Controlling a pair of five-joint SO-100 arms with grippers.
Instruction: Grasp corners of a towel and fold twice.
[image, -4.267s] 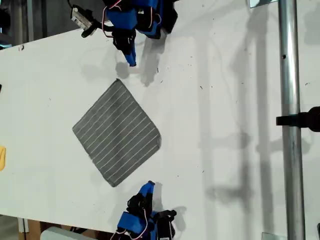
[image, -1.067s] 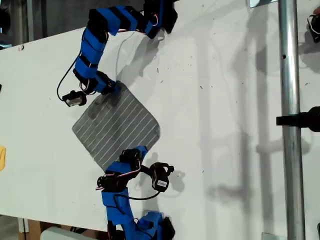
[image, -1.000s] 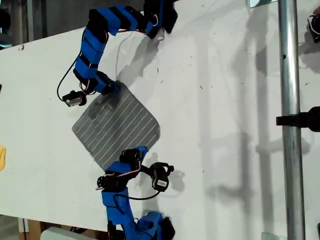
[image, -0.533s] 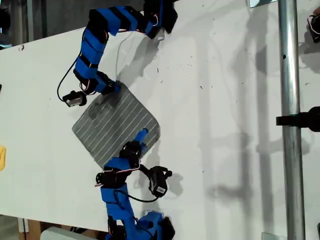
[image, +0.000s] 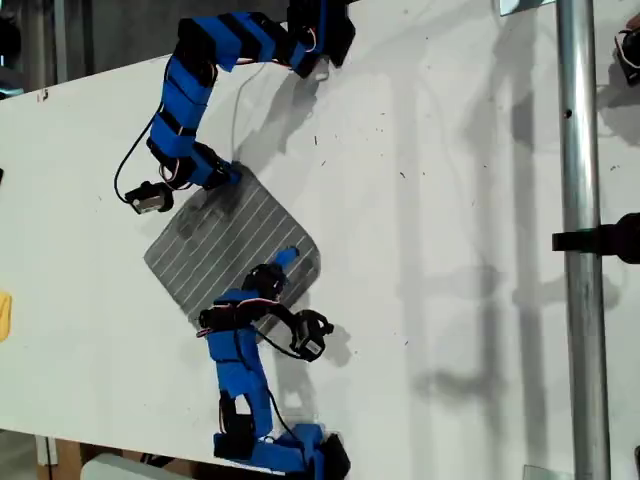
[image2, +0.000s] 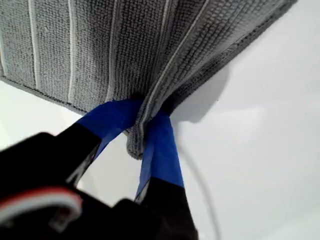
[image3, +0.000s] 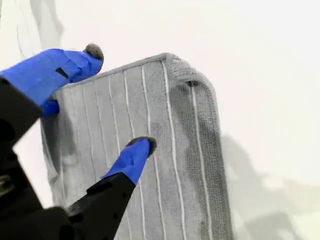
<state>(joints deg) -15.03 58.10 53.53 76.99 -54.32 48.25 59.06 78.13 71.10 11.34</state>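
And there's the move: my second gripper (image: 283, 260) has swung off the lower-right edge of the grey square cloth towel with thin white stripes (image: 215, 245) and now hovers over the fabric, nose pointing at two o'clock in the exterior view toward the towel's three o'clock corner (image: 314, 262). Its fingers are spread wide with nothing between them, one pad (image3: 142, 144) over the stripes and the other out by the hem. That corner looks slightly rumpled in the second wrist view. My first gripper (image2: 142, 112) hasn't budged for the last second: jaws pinched tight on the towel's twelve o'clock corner, a ridge of cloth squeezed up between them. So by my read it's one corner secured and one still to take, and no fold can begin until the second pair closes. The towel lies flat as a diamond, at nine o'clock from the middle of the exterior view, its six o'clock tip hidden under the arm. The surface is a plain white table (image: 450, 200), matte, lightly speckled and crossed by soft shadows. A shiny metal pole (image: 578, 150) runs top to bottom at three o'clock with a black clamp (image: 600, 240) on it. A small yellow object (image: 3, 315) peeks in at nine o'clock, well apart from the towel.
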